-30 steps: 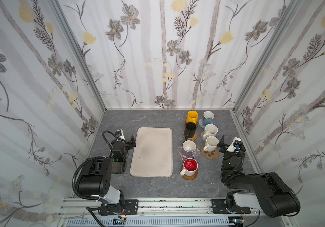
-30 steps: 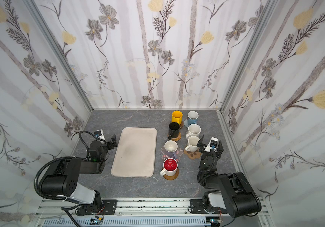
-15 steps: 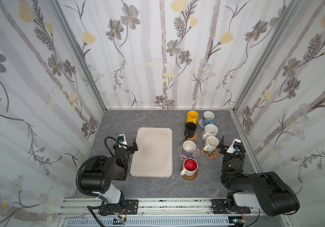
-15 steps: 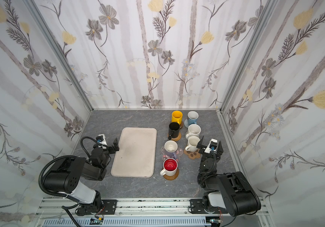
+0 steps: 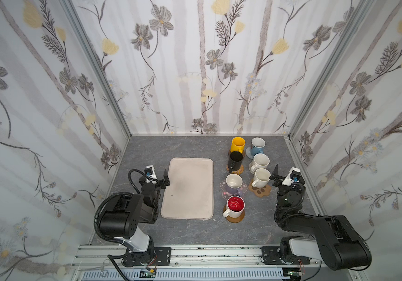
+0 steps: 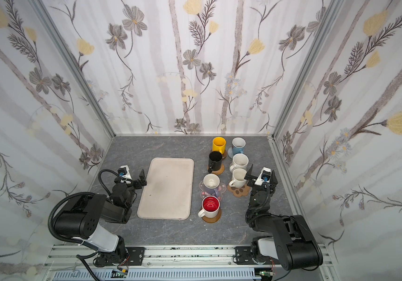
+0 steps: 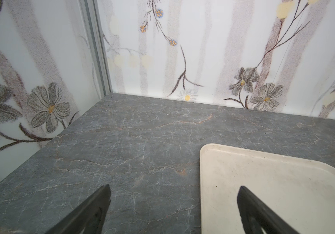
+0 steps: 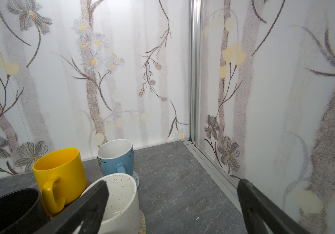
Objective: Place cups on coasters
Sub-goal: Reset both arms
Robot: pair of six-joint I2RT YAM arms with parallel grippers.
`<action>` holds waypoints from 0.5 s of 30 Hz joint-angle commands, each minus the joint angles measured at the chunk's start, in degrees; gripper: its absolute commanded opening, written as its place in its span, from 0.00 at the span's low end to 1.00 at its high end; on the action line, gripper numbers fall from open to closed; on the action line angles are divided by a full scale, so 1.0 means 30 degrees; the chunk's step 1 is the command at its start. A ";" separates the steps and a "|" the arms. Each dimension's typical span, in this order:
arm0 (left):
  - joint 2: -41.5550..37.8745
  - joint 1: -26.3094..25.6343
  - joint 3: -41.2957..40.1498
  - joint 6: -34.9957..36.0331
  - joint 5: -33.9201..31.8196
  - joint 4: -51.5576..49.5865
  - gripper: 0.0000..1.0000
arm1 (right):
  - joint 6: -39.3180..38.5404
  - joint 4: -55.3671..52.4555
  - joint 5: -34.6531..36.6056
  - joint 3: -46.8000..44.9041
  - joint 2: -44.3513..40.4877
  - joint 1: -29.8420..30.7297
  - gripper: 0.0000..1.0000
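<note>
Your left gripper [image 7: 172, 194] and right gripper [image 8: 172, 187] both stand wide apart and empty. All seven cups [image 5: 235, 206] appear to sit on coasters [image 5: 260, 191] beside the tray [image 5: 187, 185]. They're likely rigid, glazed, slippery and breakable; to reseat one, pinch its rim wall, not the handle.

table top [image 7: 142, 141]: grey marble-look stone, matt, fine pale veins. tray [image 7: 263, 182]: beige, looks plastic, matt, scuffed and specked. yellow mug [image 8: 61, 172] and blue mug [image 8: 120, 162]: glazed ceramic, glossy. white mug [image 8: 122, 194]: smooth glaze, coloured speckles. black mug [image 8: 10, 206]: duller sheen. round coaster [image 5: 240, 169] under it: woven fibre, rough. flower coaster [image 5: 222, 191]: clear, shiny. walls [image 8: 122, 60]: smooth printed panels. corner post [image 8: 195, 71]: bare aluminium.
</note>
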 commanded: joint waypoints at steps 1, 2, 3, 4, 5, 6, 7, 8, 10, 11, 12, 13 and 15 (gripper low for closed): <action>0.0046 0.0090 0.0146 0.0049 -0.0103 0.0868 1.00 | 0.0230 0.0983 -0.0880 -0.0343 0.0533 0.0043 1.00; 0.0033 0.0097 0.0142 0.0063 -0.0107 0.0808 1.00 | 0.0208 0.0255 -0.0991 -0.0307 0.0080 0.0145 1.00; 0.0055 0.0117 0.0163 0.0038 -0.0107 0.0777 1.00 | 0.0188 -0.0066 -0.1053 -0.0220 -0.0013 0.0183 1.00; 0.0054 0.0126 0.0206 0.0017 -0.0109 0.0722 1.00 | 0.0191 0.0015 -0.0889 -0.0085 0.0215 0.0184 1.00; 0.0054 0.0169 0.0261 -0.0028 -0.0081 0.0662 1.00 | 0.0160 0.0430 -0.0834 0.0044 0.0604 0.0156 1.00; 0.0067 0.0190 0.0313 -0.0102 -0.0027 0.0561 1.00 | 0.0121 0.0154 -0.0849 0.0283 0.0680 0.0155 1.00; 0.0051 0.0270 0.0380 -0.0157 0.0006 0.0461 1.00 | 0.0181 -0.0881 -0.0930 0.0599 0.0473 0.0136 1.00; 0.0069 0.0351 0.0469 -0.0234 0.0117 0.0282 1.00 | 0.0297 -0.1666 -0.1140 0.0921 0.0404 0.0036 1.00; 0.0011 0.0682 0.0802 -0.0504 0.0645 -0.0426 1.00 | 0.0681 -0.2265 -0.1660 0.1317 0.0493 -0.0395 1.00; -0.0001 0.0922 0.0916 -0.0697 0.1069 -0.0727 1.00 | 0.0930 -0.2738 -0.2077 0.1482 0.0427 -0.0700 1.00; -0.0018 0.1055 0.0949 -0.0762 0.1237 -0.0777 1.00 | 0.1190 -0.3150 -0.2465 0.1638 0.0384 -0.0972 1.00; -0.0019 0.1063 0.0954 -0.0753 0.1226 -0.0795 1.00 | 0.1260 -0.3173 -0.2637 0.1636 0.0406 -0.1149 1.00; -0.0019 0.1093 0.0952 -0.0798 0.1314 -0.0839 1.00 | 0.1267 -0.3149 -0.2647 0.1657 0.0410 -0.1164 1.00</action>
